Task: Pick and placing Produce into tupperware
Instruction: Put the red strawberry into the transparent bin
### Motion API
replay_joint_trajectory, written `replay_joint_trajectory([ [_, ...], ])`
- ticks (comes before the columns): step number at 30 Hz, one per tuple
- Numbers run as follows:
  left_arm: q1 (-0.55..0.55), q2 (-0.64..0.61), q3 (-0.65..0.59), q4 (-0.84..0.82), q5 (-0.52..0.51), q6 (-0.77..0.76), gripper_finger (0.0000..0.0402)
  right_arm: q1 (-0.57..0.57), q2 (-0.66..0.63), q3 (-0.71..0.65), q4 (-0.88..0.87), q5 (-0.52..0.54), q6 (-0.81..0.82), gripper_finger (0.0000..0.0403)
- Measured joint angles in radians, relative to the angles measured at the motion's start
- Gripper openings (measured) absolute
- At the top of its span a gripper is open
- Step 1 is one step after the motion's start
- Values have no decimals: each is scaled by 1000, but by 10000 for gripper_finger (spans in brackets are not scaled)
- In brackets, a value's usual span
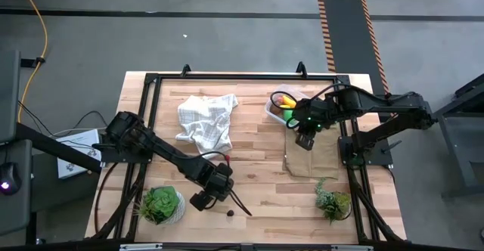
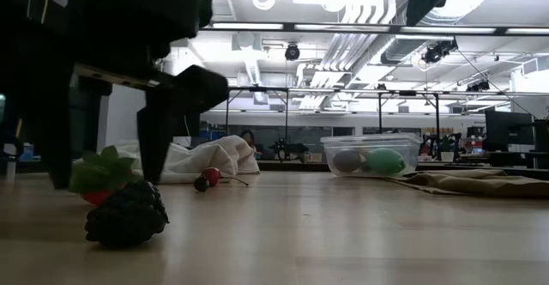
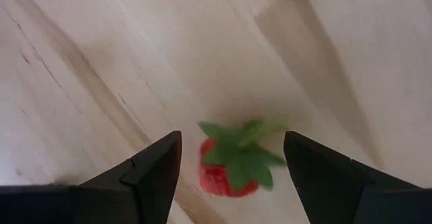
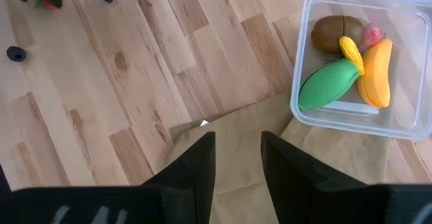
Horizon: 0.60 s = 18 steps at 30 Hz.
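Note:
My left gripper (image 3: pixel 231 146) is open near the table's near edge, also seen in the high view (image 1: pixel 203 199). Its fingers stand on either side of a red strawberry with green leaves (image 3: pixel 233 164), which lies on the wood and is untouched. A dark berry (image 2: pixel 127 216) lies beside it. A small red and a dark berry (image 2: pixel 206 179) lie near the white cloth. The clear tupperware (image 4: pixel 405 126) holds a kiwi-like ball (image 4: pixel 334 34), a green oval (image 4: pixel 329 84), a banana (image 4: pixel 378 72) and an orange-yellow piece (image 4: pixel 351 52). My right gripper (image 4: pixel 237 146) hovers open over the brown cloth (image 4: pixel 236 119), next to the tupperware (image 1: pixel 281 106).
A crumpled white checked cloth (image 1: pixel 204 122) lies at the far middle of the table. Potted plants stand at the near left (image 1: pixel 161 204) and near right (image 1: pixel 333 202). Bare wood (image 1: pixel 257 175) lies between the two grippers. A black frame (image 1: pixel 242 77) runs around the table.

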<state>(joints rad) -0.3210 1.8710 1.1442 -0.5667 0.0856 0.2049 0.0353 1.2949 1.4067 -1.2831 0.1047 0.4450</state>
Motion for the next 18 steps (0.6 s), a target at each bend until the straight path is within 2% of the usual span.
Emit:
replay_joint_trajectory([
  [9, 0, 13, -2, -7, 3, 0, 243, 0, 0, 0, 1, 1, -12, 110],
  [18, 0, 13, -2, -10, 0, -3, 221, 0, 0, 0, 2, 24, -24, 110],
])
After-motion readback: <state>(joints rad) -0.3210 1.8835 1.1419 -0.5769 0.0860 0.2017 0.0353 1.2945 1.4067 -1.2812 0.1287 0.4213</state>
